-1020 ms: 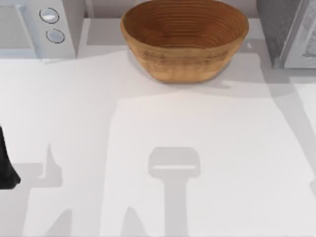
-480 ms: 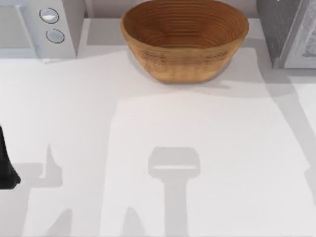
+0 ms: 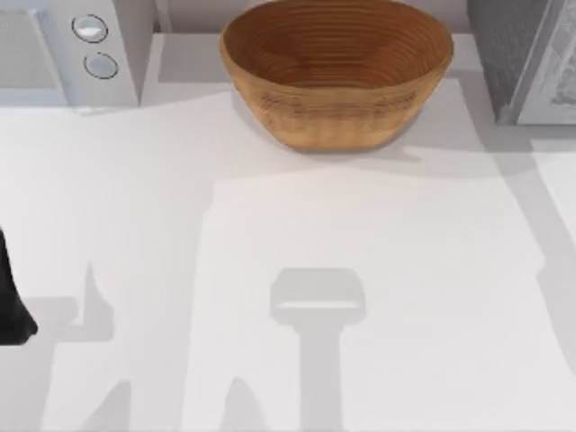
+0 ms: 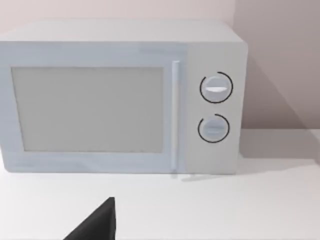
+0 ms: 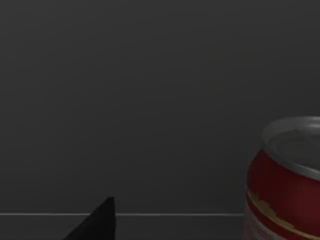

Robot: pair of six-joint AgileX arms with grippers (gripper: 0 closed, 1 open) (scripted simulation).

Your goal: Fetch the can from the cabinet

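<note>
- While the left arm (image 3: 13,301) sits parked at the table's (image 3: 360,270) left edge, its grip cannot be told.
- Right wrist view: upright red can (image 5: 285,182) against a dark cabinet wall (image 5: 150,100); grip cannot be told.

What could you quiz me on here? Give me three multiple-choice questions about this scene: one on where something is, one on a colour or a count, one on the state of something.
1. Where does the woven basket stand in the top view?
A. At the back middle of the table, between the microwave and the cabinet
B. At the front left corner
C. On top of the microwave

2. How many round dials does the microwave have?
A. One
B. Two
C. Four

3. How does the can stand inside the cabinet?
A. Lying on its side
B. Upside down
C. Upright

Answers:
1 A: the top view shows the basket between the two at the far edge.
2 B: the left wrist view shows two dials, one above the other.
3 C: the right wrist view shows its silver top rim uppermost.
</note>
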